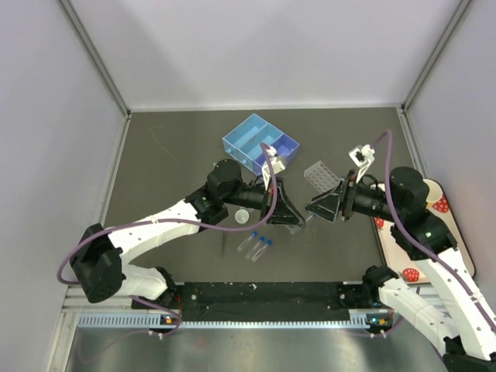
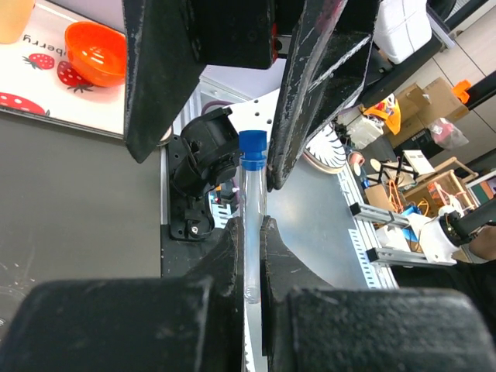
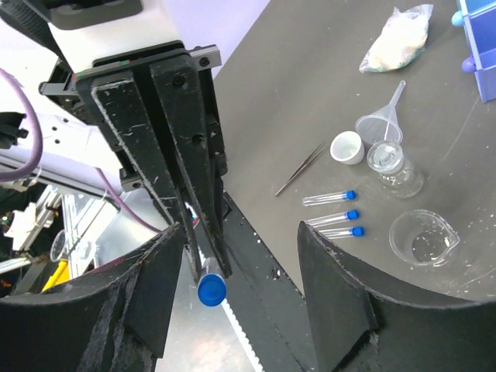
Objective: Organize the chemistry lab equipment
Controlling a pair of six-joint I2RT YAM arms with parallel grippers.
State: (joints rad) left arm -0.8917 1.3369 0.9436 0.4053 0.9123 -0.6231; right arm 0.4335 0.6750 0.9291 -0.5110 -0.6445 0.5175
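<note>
My left gripper (image 2: 249, 226) is shut on a clear test tube (image 2: 252, 201) with a blue cap (image 3: 211, 289), held up off the table and pointing at the right gripper. The right gripper (image 3: 240, 232) stands open, its two fingers on either side of the capped end without touching it. In the top view both grippers (image 1: 293, 215) (image 1: 312, 209) meet above the table's middle. Three more blue-capped tubes (image 3: 333, 217) lie on the table beside a funnel (image 3: 381, 122), a small beaker (image 3: 395, 167) and a glass jar (image 3: 422, 236). The clear holed rack (image 1: 322, 177) lies behind the grippers.
A blue compartment box (image 1: 260, 143) sits at the back centre. Tweezers (image 3: 301, 169), a small white cup (image 3: 346, 147) and a plastic bag (image 3: 397, 35) lie near the glassware. The strawberry tray (image 1: 442, 205) with an orange bowl (image 2: 94, 50) is at the right edge.
</note>
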